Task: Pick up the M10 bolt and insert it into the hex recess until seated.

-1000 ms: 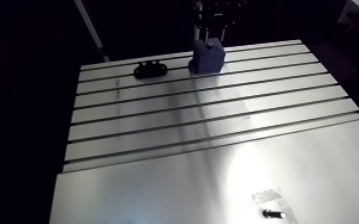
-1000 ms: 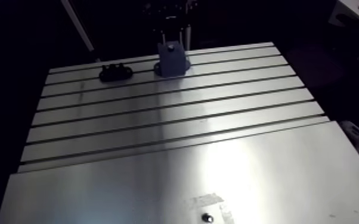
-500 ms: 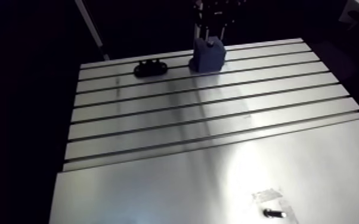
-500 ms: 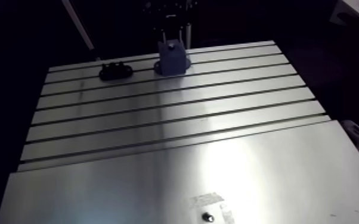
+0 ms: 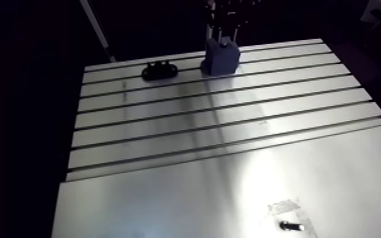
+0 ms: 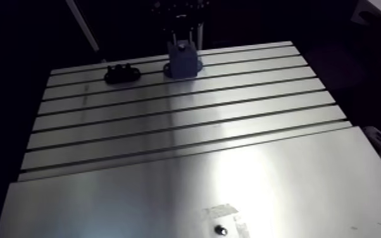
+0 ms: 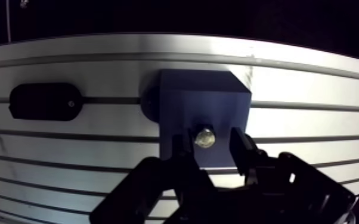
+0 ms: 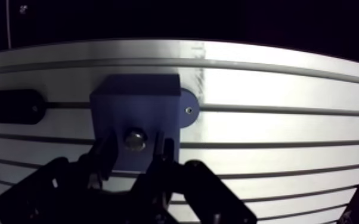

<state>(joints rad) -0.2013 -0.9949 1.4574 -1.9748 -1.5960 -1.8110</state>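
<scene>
A blue block [image 7: 201,107] stands at the far edge of the slotted table [image 5: 199,139]. A silver bolt [image 7: 204,137] sits upright in the top of the block, its head showing. My gripper [image 7: 210,143] hangs right over the block, open. One of its dark fingers [image 7: 180,150] stands on each side of the bolt head with a small gap, touching nothing. In the arm view the gripper [image 5: 226,28] comes down onto the block [image 5: 221,57] from above.
A black oval fixture [image 5: 159,70] lies on the table beside the block. A second small bolt [image 5: 288,225] lies on a patch of tape [image 5: 285,207] on the smooth plate near the front edge.
The arm view has shifted slightly, so the camera moved. The gripper looks about as high over the block as before. The bolt stays in the block.
</scene>
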